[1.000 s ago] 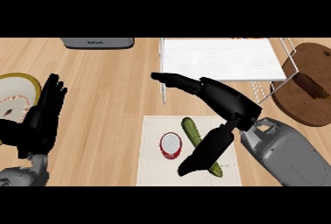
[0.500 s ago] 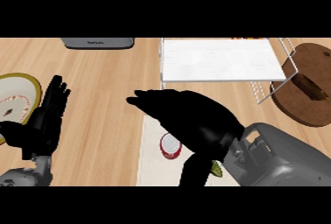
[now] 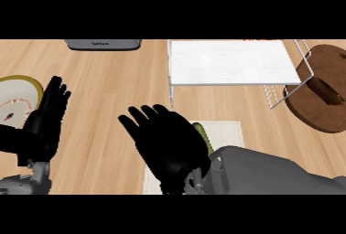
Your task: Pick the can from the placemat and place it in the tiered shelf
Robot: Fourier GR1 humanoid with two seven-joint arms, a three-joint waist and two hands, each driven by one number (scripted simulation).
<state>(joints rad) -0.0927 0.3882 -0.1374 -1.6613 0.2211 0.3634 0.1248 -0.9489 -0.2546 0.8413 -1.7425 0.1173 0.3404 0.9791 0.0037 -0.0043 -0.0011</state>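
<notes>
Black right robot hand (image 3: 169,144) over placemat (image 3: 226,132), shelf (image 3: 233,61) beyond

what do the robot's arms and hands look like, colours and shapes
Both hands are matte black all over, with long fingers and a thumb: the right hand shows a broad black back, the left hand looks slimmer. The right forearm is a smooth, bulky grey shell; the left forearm shows only a small grey section. No cables or markings visible.

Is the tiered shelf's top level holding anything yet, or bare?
Bare: the tiered shelf shows only its white top panel. The right hand hangs open over the placemat, fingers spread.
</notes>
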